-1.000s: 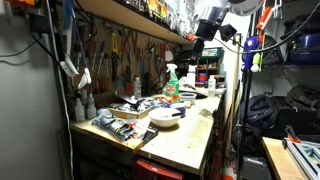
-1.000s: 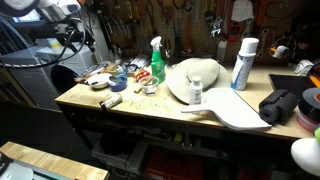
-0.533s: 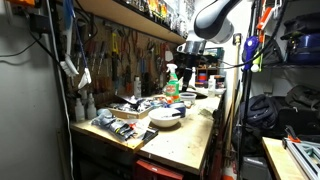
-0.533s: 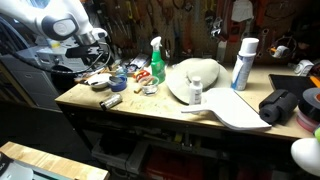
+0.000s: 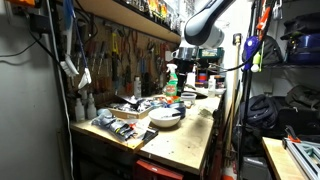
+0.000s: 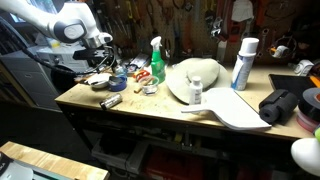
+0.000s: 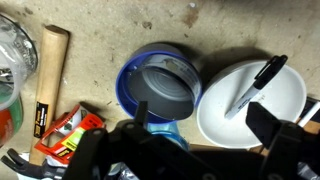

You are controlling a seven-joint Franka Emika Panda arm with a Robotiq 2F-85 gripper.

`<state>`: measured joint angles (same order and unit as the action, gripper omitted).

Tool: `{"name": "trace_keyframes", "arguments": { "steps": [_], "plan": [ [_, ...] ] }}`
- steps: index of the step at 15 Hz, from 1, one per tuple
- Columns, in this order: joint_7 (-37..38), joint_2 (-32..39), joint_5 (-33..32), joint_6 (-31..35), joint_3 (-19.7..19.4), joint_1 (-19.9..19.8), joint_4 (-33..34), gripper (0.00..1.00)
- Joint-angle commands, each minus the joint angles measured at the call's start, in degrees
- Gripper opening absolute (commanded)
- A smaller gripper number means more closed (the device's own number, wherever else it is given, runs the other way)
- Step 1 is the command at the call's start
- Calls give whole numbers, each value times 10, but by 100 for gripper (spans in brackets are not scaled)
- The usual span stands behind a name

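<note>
1. 2 fingers (image 7: 287, 150) of the gripper (image 7: 190, 152) stand wide apart, holding nothing.
2. 1 blue roll (image 7: 160, 88) lies under it, just beside a white bowl (image 7: 225, 125) holding a marker (image 7: 255, 85).
3. 1 hammer (image 7: 49, 80) lies near.

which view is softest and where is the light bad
Wrist view: the gripper is a dark, out-of-focus mass along the bottom edge, while the blue tape roll and the white dish are evenly lit and fairly sharp. In an exterior view the grey panel at the left lies in shadow.
</note>
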<state>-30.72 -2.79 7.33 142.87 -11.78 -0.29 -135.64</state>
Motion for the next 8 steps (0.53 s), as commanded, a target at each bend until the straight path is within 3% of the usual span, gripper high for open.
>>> {"name": "trace_keyframes", "arguments": {
  "steps": [1,5,7,8],
  "plan": [
    [-18,15,19,48,21,-17,-12,100],
    [-21,42,35,88,32,-28,-12,98],
    [-25,53,39,84,38,-34,-12,89],
    [-27,59,41,85,42,-38,-13,79]
  ]
}}
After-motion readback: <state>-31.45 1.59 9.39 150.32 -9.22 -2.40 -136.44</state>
